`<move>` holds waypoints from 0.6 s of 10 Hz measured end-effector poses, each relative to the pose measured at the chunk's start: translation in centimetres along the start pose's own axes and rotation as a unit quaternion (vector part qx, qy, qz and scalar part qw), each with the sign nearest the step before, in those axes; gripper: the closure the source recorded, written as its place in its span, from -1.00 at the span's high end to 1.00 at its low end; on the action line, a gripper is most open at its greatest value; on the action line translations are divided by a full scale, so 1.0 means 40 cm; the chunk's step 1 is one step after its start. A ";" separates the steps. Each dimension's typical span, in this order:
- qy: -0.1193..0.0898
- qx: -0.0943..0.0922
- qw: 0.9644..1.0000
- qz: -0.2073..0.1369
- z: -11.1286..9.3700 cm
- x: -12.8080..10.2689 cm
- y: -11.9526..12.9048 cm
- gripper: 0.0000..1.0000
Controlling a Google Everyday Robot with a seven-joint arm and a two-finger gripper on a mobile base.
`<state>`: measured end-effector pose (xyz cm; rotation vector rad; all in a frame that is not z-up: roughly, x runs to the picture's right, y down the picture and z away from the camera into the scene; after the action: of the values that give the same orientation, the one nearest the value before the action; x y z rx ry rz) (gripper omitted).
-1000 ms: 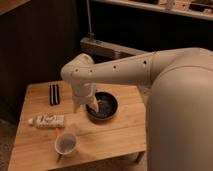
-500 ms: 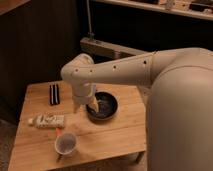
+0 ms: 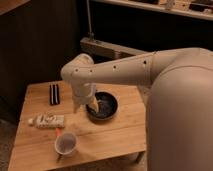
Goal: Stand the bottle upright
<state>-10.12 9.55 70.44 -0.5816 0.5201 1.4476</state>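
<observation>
Small plastic bottle (image 3: 47, 120), lying on its side on the left part of the wooden table (image 3: 115, 134). Probably light and stiff enough to keep its shape, yet smooth and round, so likely to roll or skid under a glancing touch, and possibly giving a little under a hard squeeze. Best taken across the middle of the body, over the label, jaws square to its length, leaving the base free to meet the wood. Long axis running left to right, roughly along the table's front edge. Pale end, seemingly the cap, pointing left, with the base pointing right toward the arm. Just in front, a white cup (image 3: 66, 143). Behind, well apart, a flat black object (image 3: 54, 93). To the right, a dark bowl (image 3: 102, 106). Gripper (image 3: 85, 106) hanging at the bowl's left rim, right of and behind the bottle, spread wide, holding nothing.
</observation>
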 end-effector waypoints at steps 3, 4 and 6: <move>0.000 0.000 1.000 0.000 0.000 0.000 0.000 0.30; 0.000 0.000 1.000 -0.002 0.000 0.000 0.002 0.30; -0.029 -0.004 0.998 -0.055 -0.008 -0.012 0.025 0.30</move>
<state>-11.15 9.02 70.45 -0.5647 0.4303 1.3582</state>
